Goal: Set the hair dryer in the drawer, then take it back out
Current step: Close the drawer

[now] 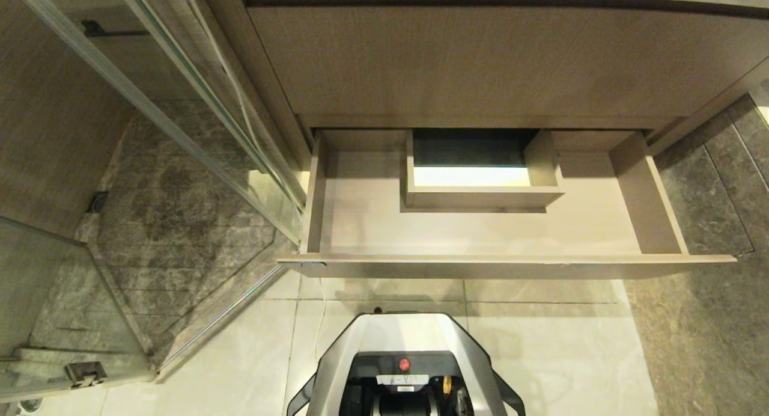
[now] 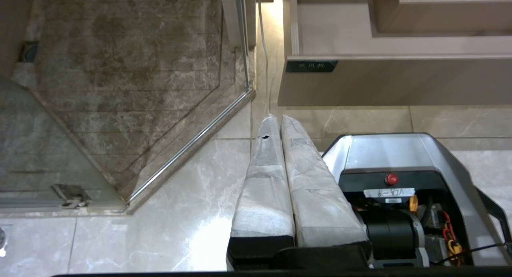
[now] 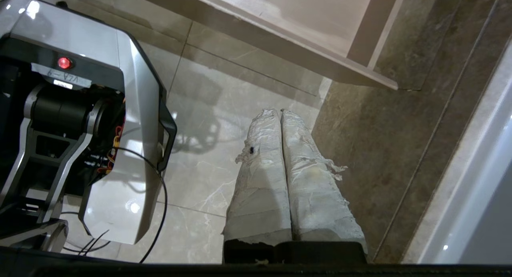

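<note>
Tape-wrapped tapered fingers (image 3: 280,157), pressed together

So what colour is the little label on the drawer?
The label on the drawer is dark, nearly black; the left wrist view shows it best.

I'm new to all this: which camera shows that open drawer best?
The head view: the drawer lies whole, pulled open, with nothing in it but the boxed notch. The left wrist view catches one labelled front corner; the right wrist view catches only the opposite corner.

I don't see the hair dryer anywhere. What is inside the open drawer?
The drawer shows a bare floor and a boxed notch at the back. No hair dryer is visible. The strip under the cabinet front is hidden.
</note>
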### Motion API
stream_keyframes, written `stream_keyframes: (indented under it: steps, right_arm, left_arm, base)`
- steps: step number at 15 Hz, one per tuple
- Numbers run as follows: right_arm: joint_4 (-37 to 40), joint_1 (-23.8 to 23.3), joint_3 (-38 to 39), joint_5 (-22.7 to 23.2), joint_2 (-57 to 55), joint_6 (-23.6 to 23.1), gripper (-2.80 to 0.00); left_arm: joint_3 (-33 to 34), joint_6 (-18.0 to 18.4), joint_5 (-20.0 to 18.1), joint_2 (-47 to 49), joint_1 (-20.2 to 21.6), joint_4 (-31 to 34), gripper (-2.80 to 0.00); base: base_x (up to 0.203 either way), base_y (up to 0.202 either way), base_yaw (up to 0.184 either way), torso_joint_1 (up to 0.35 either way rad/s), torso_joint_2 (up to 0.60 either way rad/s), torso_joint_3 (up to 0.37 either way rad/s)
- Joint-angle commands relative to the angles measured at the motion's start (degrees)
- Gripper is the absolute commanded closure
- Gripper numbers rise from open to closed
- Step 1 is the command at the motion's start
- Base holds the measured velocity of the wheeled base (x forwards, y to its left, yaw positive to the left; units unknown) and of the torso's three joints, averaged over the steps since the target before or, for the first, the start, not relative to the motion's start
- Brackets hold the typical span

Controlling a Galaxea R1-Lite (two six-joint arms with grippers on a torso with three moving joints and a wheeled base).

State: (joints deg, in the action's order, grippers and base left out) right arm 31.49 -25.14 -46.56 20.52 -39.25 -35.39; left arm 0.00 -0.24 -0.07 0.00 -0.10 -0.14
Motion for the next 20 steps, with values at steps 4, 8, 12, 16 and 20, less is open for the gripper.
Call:
stream_keyframes:
  steps: [4,8,12,16,20]
  right_arm:
    - [-1.1,0.1,2.1,0.2,0.7,-0.3,0.00]
    - [-1.1,0.1,2.3,0.1,0.9,-0.3,0.00]
    - [-1.4,0.1,4.4,0.1,1.6,-0.3,0.00]
    - [-3.4,0.2,6.6,0.1,2.1,-0.3,0.00]
    - [-3.7,0.1,7.8,0.1,1.5,-0.5,0.00]
  left_arm:
    - [0.1,0.0,0.0,0.0,0.0,0.1,0.00]
    - [0.0,0.0,0.0,0.0,0.0,0.1,0.00]
    - [0.0,0.0,0.0,0.0,0.0,0.1,0.00]
    - [0.0,0.0,0.0,0.0,0.0,0.1,0.00]
    - [0.1,0.0,0.0,0.0,0.0,0.1,0.00]
  base:
    - [0.000,0.000,0.000,-0.319,0.46,0.146]
    - [0.000,0.000,0.000,-0.082,0.40,0.305]
    - [0.000,0.000,0.000,-0.028,0.42,0.395]
    - [0.000,0.000,0.000,-0.017,0.41,0.387]
    - [0.000,0.000,0.000,-0.025,0.40,0.354]
